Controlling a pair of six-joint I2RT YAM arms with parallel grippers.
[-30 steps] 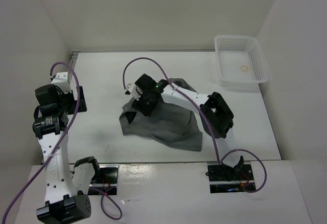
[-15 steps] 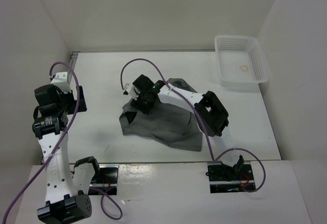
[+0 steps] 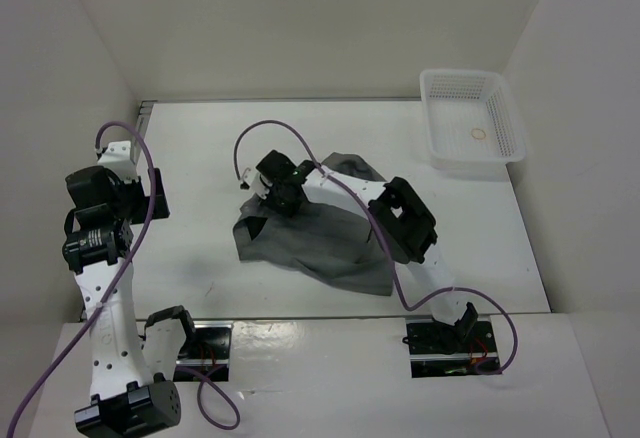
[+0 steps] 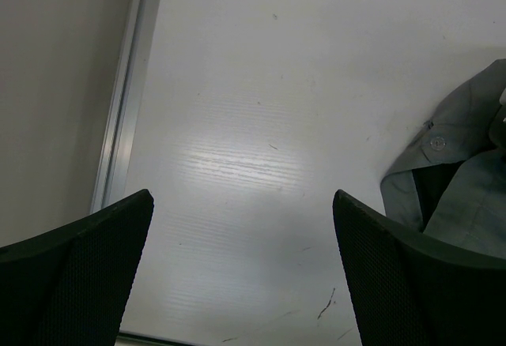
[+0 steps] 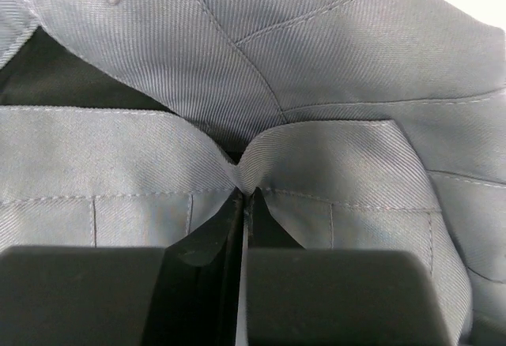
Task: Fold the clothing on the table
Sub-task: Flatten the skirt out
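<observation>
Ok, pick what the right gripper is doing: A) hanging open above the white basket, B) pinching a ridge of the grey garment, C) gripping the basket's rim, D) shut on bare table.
B: the right wrist view shows the right gripper shut on a pinched-up ridge of the clothing, well away from the basket.

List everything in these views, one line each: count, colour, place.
clothing: one, dark grey, rumpled at the table's middle
button: one, grey, sewn on the clothing
table: one, white, beneath everything
basket: one, white mesh, table's far right corner
ring: one, small, pale, inside the basket
cables: two, purple, one along each arm
left gripper: one, black fingers, open above bare table at the left
right gripper: one, black fingers, shut on a pinch of the clothing
</observation>
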